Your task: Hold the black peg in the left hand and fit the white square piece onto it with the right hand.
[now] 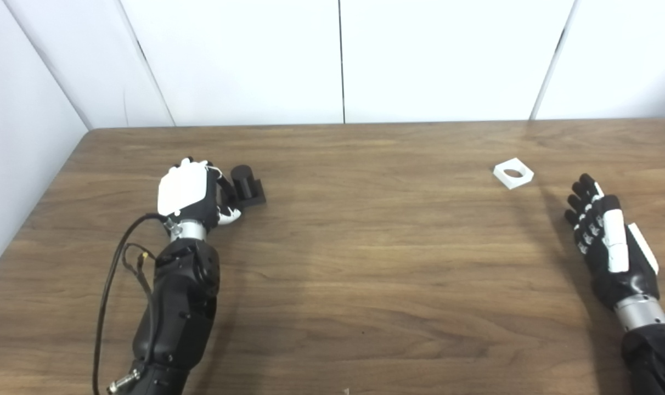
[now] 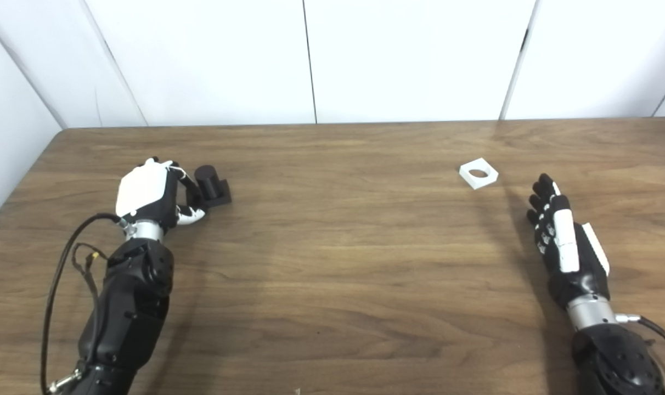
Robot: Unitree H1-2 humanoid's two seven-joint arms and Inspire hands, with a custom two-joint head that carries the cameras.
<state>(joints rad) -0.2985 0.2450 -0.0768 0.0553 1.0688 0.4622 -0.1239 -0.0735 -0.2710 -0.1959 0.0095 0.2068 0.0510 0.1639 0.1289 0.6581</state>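
Note:
The black peg (image 1: 247, 186), a short cylinder on a square base, stands on the wooden table (image 1: 365, 247) at the left. My left hand (image 1: 192, 193) is right beside it on its left, fingers curved toward it and thumb below its base; the peg rests on the table and the hand has not closed around it. The white square piece (image 1: 513, 173) with a round hole lies flat at the right. My right hand (image 1: 607, 241) is open with fingers stretched out, near the table surface, a little nearer to me and to the right of the piece, apart from it.
White wall panels (image 1: 338, 60) stand behind the table's far edge and along its left side. A black cable (image 1: 110, 274) loops beside the left forearm. Bare wood lies between the two hands.

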